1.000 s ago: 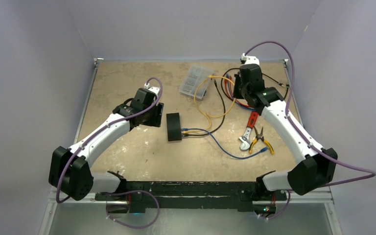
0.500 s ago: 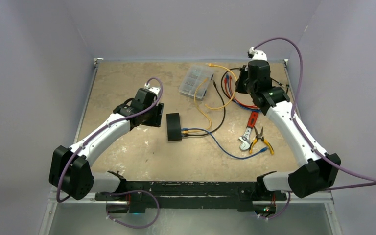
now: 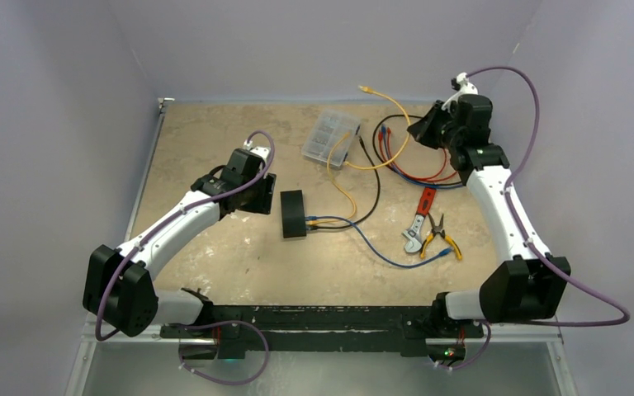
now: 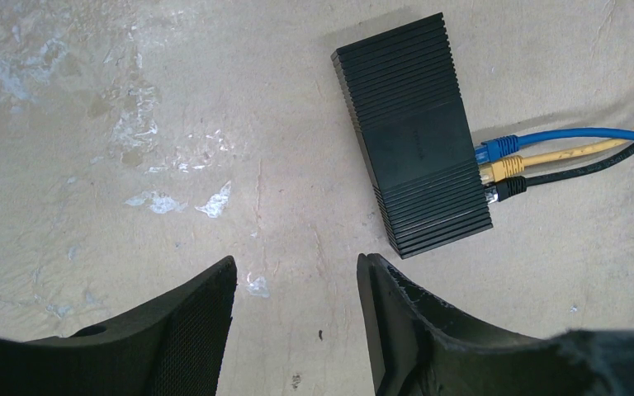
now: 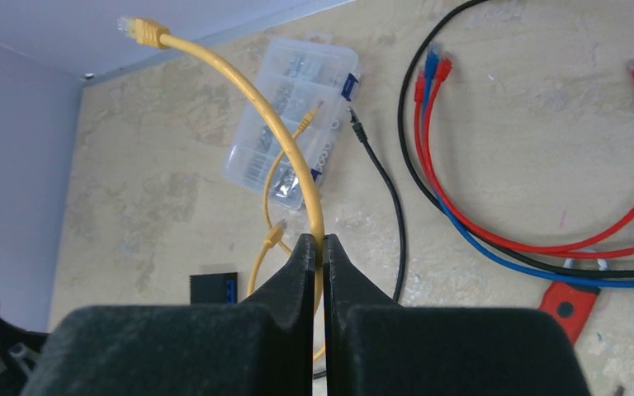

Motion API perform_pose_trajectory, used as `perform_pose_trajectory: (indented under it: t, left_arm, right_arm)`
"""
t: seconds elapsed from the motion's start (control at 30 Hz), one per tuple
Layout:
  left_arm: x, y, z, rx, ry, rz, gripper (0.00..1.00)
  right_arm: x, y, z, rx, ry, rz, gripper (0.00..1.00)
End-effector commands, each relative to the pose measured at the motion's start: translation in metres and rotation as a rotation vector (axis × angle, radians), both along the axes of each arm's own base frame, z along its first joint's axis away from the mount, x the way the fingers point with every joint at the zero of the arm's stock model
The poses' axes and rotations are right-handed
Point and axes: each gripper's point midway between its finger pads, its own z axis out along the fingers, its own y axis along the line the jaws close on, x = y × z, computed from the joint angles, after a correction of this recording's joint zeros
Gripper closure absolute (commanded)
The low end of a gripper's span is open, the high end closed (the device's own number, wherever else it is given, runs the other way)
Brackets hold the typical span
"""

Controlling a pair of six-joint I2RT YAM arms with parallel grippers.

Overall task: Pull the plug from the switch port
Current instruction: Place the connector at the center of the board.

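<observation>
The black switch point(image 3: 294, 214) lies flat at mid-table and shows ribbed in the left wrist view point(image 4: 417, 136). Three plugs sit side by side in its ports: blue plug point(image 4: 495, 148), yellow plug point(image 4: 502, 168) and black plug point(image 4: 508, 188). My left gripper point(image 4: 295, 268) hovers open and empty just left of the switch point(image 3: 266, 192). My right gripper point(image 5: 324, 243) is raised at the far right point(image 3: 423, 129), shut on a yellow cable point(image 5: 293, 157). That cable's free plug end point(image 5: 144, 30) sticks up in the air point(image 3: 366, 87).
A clear compartment case point(image 3: 328, 138) lies at the back centre. Red, blue and black loose cables point(image 3: 413, 169) loop under the right arm. A red-handled wrench point(image 3: 419, 219) and yellow-handled pliers point(image 3: 439, 235) lie right of the switch. Walls stand close on three sides.
The right arm has swung right and upward with the yellow cable, lifting its free plug end high above the back edge. The left arm and the switch have not moved.
</observation>
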Motion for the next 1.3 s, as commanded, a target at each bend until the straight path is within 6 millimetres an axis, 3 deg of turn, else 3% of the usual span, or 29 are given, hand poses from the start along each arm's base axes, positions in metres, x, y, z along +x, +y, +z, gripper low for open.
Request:
perform_pose_trajectory:
  t: [0.0,0.33,0.47,0.83,1.27]
  left_arm:
    - [0.009,0.0,0.009,-0.001,-0.035,0.011,0.45]
    - [0.009,0.001,0.008,0.003,-0.031,0.013,0.45]
    - [0.01,0.0,0.006,0.004,-0.025,0.008,0.45]
    - [0.009,0.002,0.003,0.015,-0.017,0.015,0.45]
    - [0.01,0.004,-0.002,0.029,-0.007,0.025,0.45]
  right_arm:
    - [0.006,0.003,0.012,0.148,-0.056,0.07,1.0]
    - [0.0,-0.074,0.001,0.264,-0.093,-0.101,1.0]
    - [-0.001,-0.095,-0.002,0.303,-0.1,-0.131,1.0]
    - [0.023,-0.108,-0.011,0.391,-0.112,-0.129,1.0]
    - [0.063,-0.127,-0.002,0.467,-0.182,-0.201,1.0]
